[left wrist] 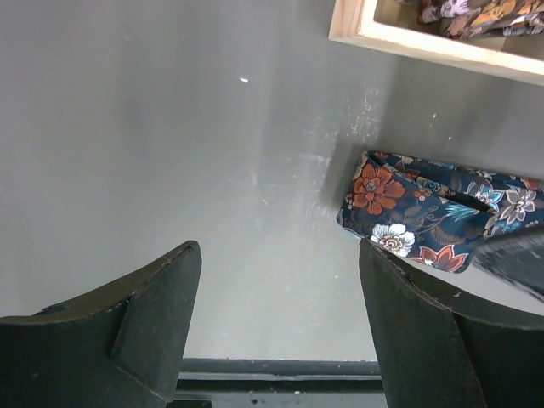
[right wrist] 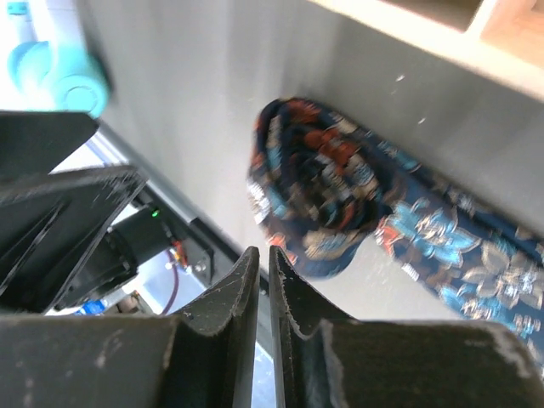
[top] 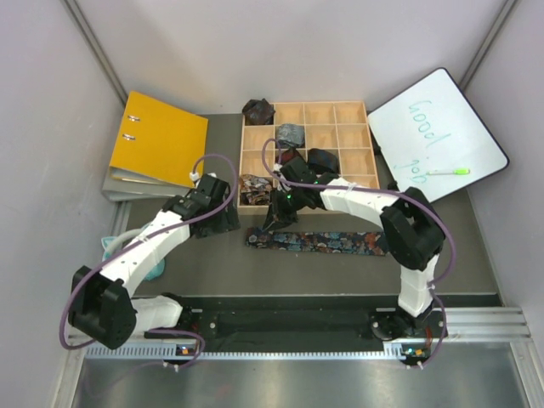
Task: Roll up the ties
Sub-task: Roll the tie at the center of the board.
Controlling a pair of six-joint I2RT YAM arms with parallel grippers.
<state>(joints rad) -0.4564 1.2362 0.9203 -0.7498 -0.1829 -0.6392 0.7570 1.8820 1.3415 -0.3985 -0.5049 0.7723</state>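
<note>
Task item: dark navy floral necktie [top: 319,241] of soft fabric, w/ orange-red and lt-blue blotches. It is laid flat on the grey table [top: 212,272], approx centre, run 9→3 o'clock, just short of the near wall of the wooden compartment tray [top: 357,110] at its 12. In the right-wrist view its 9 o'clock end is seen curled into a small loose coil, and the rest lies unrolled toward 3. Judged: roll only begun, most of the length to go. Laid straight presumably so the coil can be walked along w/o skew.

At the coil the right gripper [right wrist: 263,253] is set, fingers pinched nearly together, nothing seen betw. them. View is blurred, so contact w/ fabric can't be confirmed. Prob. placed there to stop the coil springing open.

At 9 o'clock of the tie end, near but apart, the left gripper [left wrist: 280,251] is held over bare table. Fingers are spread wide, nothing grasped. It looks staged to take the coil from that side.

In the tray, small rolled ties are stowed in separate cells: maroon bundle [top: 257,110], grey-blue bundle [top: 291,133], black bundle [top: 323,159], brown-patterned bundle [top: 255,189]. Judged as done, so the tray is likely the drop target.

Further out, not involved: yellow ring binder [top: 157,140] at 10 o'clock, whiteboard [top: 438,127] w/ green marker [top: 448,171] at 2.
</note>
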